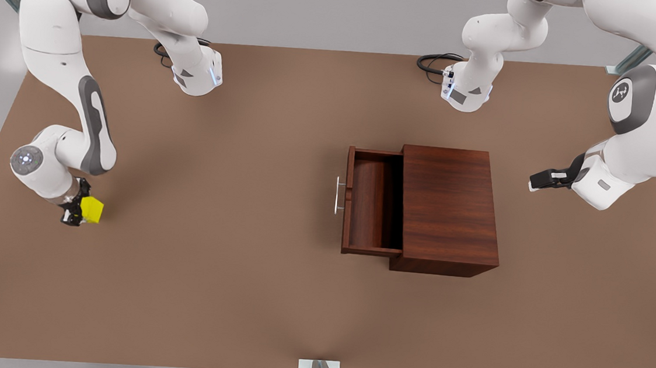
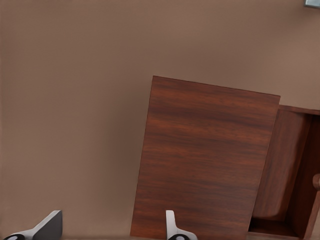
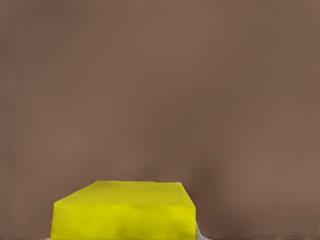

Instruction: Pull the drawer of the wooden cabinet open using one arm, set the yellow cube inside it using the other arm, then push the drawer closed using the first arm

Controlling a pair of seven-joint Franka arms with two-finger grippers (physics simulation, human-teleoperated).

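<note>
At the front view's left I see the right gripper (image 1: 76,211) low over the table (image 1: 208,291), its fingers pinching the cube (image 1: 92,210). The cube is tilted, one corner pointing toward the table, and sits well apart from the cabinet. In the right wrist view the cube (image 3: 124,215) lies close under the camera with a pale fingertip (image 3: 201,234) just beside its lower corner and bare table (image 3: 160,90) beyond.

Near the middle of the front view I see the drawer (image 1: 370,211) pulled out toward the front view's left, its inside bare wood. The handle (image 1: 337,195) stands off the front panel, a slim silver bar. The cabinet (image 1: 449,208) sits just right of the drawer, its flat top streaky with grain.

At the front view's right I see the left gripper (image 1: 539,180), apart from the cabinet's far side and pointing toward it, touching nothing. In the left wrist view its two fingertips (image 2: 47,227) are spread wide with nothing between them; the cabinet (image 2: 205,160) lies past them, and the drawer (image 2: 287,175) juts out from its far edge.
</note>
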